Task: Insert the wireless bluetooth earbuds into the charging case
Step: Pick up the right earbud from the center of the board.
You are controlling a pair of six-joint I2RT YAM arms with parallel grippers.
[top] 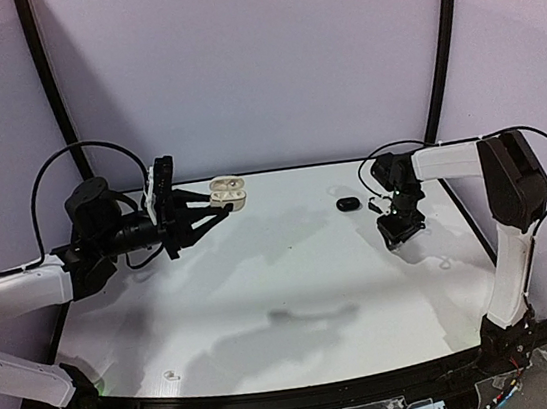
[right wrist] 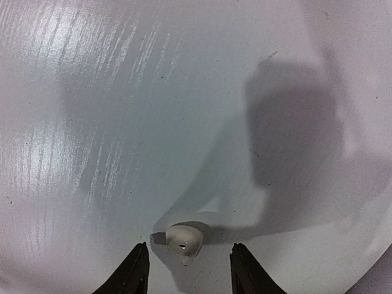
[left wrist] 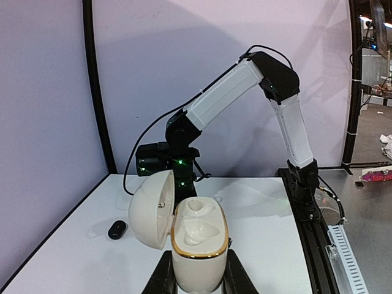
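White earbud [right wrist: 184,240] lies on the table [right wrist: 122,122], untouched inside the spread right gripper [right wrist: 190,246].

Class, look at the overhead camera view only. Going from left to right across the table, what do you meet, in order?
left gripper → open white charging case held in it → small black oval object lying on the table → right gripper pointing down at the table

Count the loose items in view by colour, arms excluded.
Cream or white: 3, the open cream oval charging case with a gold rim and two tiny white pebble-shaped earbuds
Black: 1, the small black oval item, too small to tell whether it is a bud or a case
Total: 4
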